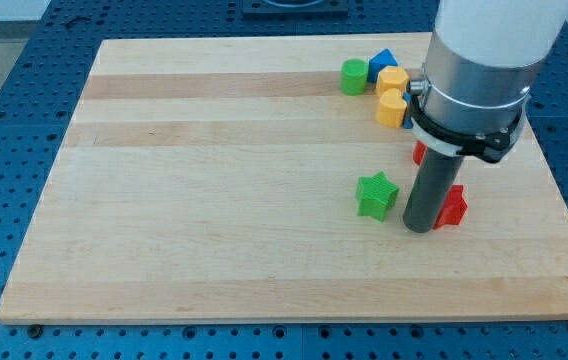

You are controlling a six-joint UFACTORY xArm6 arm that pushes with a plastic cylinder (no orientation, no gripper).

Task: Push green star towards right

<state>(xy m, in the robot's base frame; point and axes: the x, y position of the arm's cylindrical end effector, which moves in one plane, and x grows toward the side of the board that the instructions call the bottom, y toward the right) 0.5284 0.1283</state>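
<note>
We count two green blocks. One is a green star point(376, 194) and one is a round green block point(354, 76).

We count two yellow blocks. One yellow block point(393, 81) sits nearer the view's top, and the other yellow block point(392, 107) sits just below it.

We count two blue blocks point(382, 62).

We see two bits of red. One is a red block point(452, 205) beside the rod, and one is a small red bit point(418, 153) peeking out behind the arm. We cannot tell its shape.

We count one wooden board point(214, 200).

Single view: high, oblique, looking down across whole wooden board point(214, 200), moderately near.
</note>
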